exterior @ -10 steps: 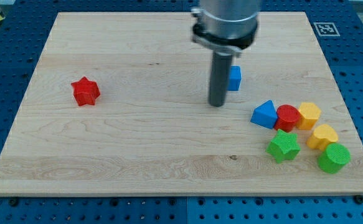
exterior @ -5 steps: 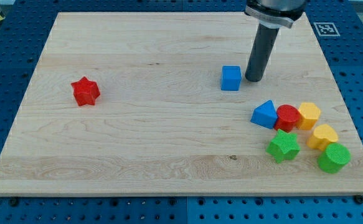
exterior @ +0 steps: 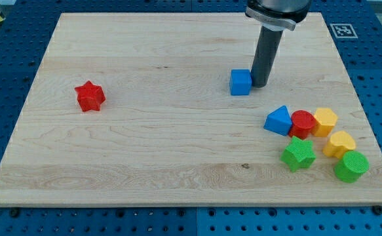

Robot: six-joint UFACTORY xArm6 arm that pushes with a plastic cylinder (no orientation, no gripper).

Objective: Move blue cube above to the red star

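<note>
The blue cube (exterior: 240, 82) sits on the wooden board (exterior: 158, 151) right of centre. My tip (exterior: 259, 84) stands against the cube's right side, touching it or nearly so. The red star (exterior: 90, 96) lies far to the view's left, at about the same height as the cube. The rod rises from the tip to the arm's grey collar (exterior: 276, 12) at the view's top.
A cluster lies at the lower right: a blue triangular block (exterior: 278, 120), a red cylinder (exterior: 302, 124), a yellow hexagon (exterior: 325, 121), a yellow heart-like block (exterior: 340, 143), a green star (exterior: 298, 155) and a green cylinder (exterior: 351, 166). A marker tag (exterior: 341, 30) sits at the top right corner.
My tip went from the cube's left front around to its right side, then moved left against it. The blue cube has shifted slightly left.
</note>
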